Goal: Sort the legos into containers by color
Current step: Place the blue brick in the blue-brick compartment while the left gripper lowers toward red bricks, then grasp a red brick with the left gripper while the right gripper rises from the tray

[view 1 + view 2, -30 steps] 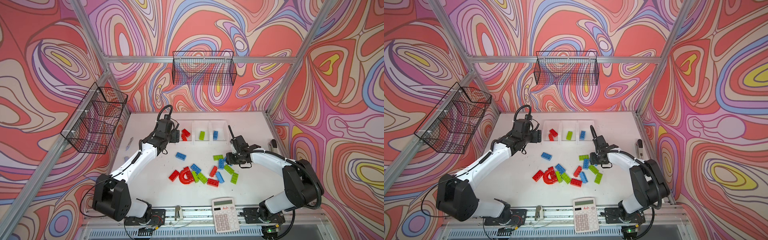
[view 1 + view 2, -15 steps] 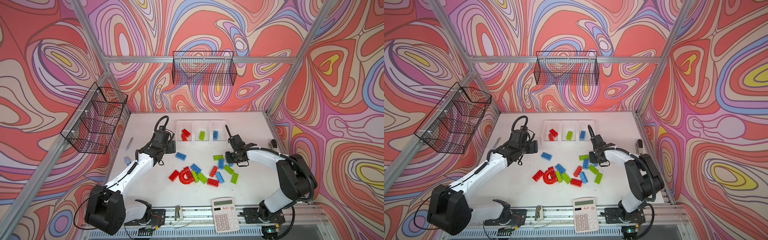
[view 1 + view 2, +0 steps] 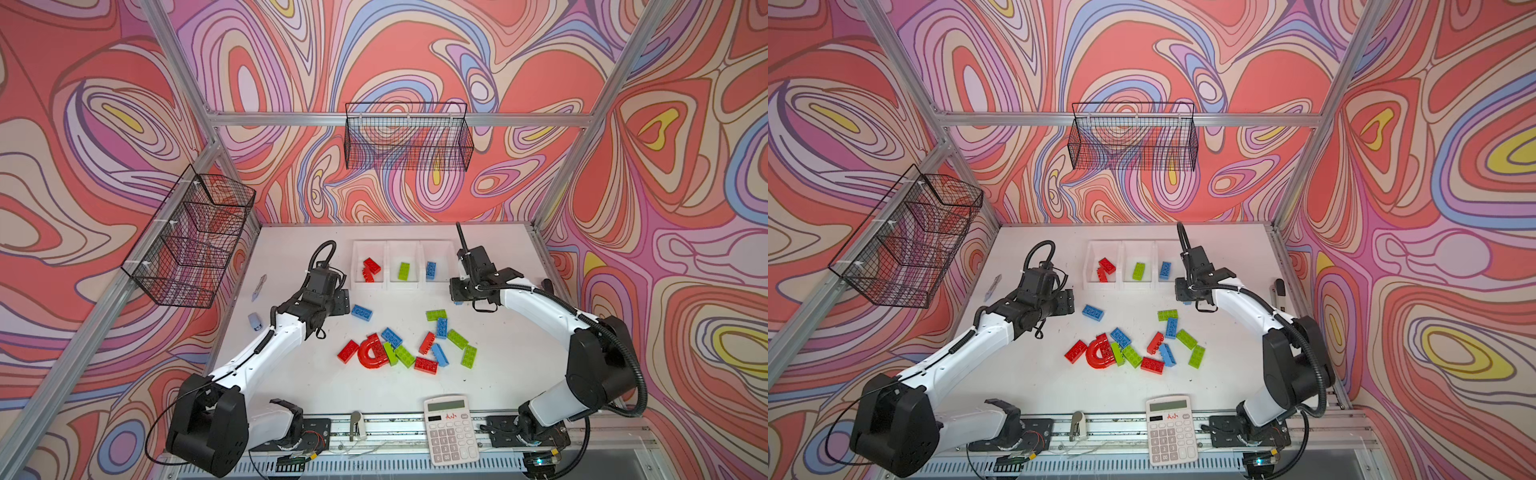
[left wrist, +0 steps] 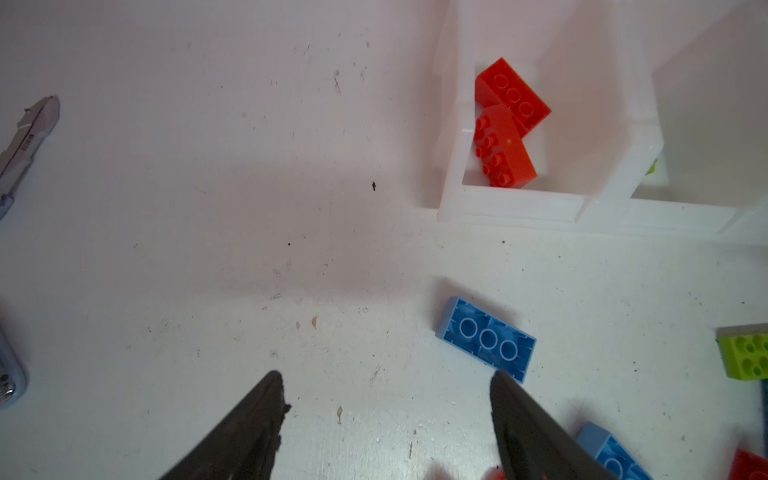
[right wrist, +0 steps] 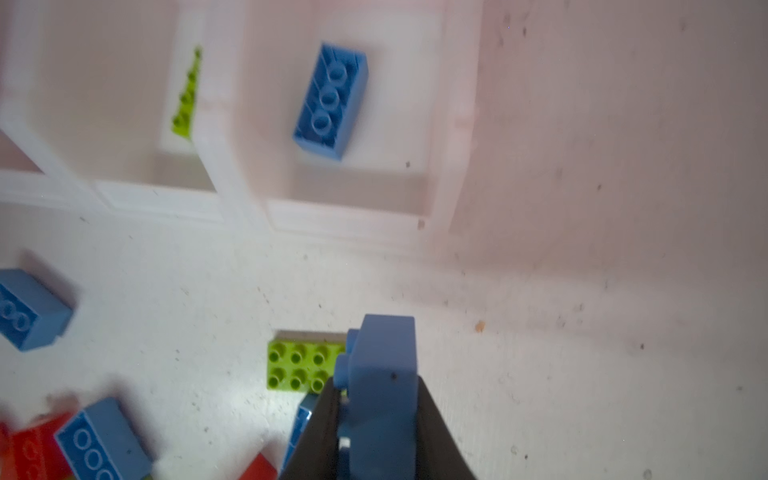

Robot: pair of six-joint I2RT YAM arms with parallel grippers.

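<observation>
The right gripper (image 5: 376, 397) is clamped on a held blue brick (image 5: 384, 365) at lower centre of the right wrist view. The brick is clear of the table (image 3: 498, 353) and short of the front wall of the white bins (image 5: 345, 216). In both top views this gripper sits just off the right end of the bin row, near its front corner.

The left gripper (image 4: 386, 380) has its fingers apart with nothing between them, over bare table. An upturned blue brick (image 4: 485, 338) lies just beside one fingertip; whether they touch cannot be told.

The three bins stand in a row at upper middle of the table. The left one holds two red bricks (image 3: 371, 268), the middle one a lime green brick (image 3: 403, 271), and the right one a binned blue brick (image 3: 431, 271). The loose bricks (image 3: 405, 356) cluster at table centre beside a red arch (image 3: 371, 353).

Bare table runs left of the bins to the back edge, right of the bins to the table's right edge, and in a band between the cluster and the calculator (image 3: 451, 430) at the lower edge. A grey pen-shaped tool (image 3: 258, 287) and a small blue-grey device (image 3: 254, 322) lie along the left edge, and a black marker (image 3: 1280, 289) lies by the right edge.

The calculator carries a red scrawl under its display that is unreadable. Print on the grey tool is too small to read.
</observation>
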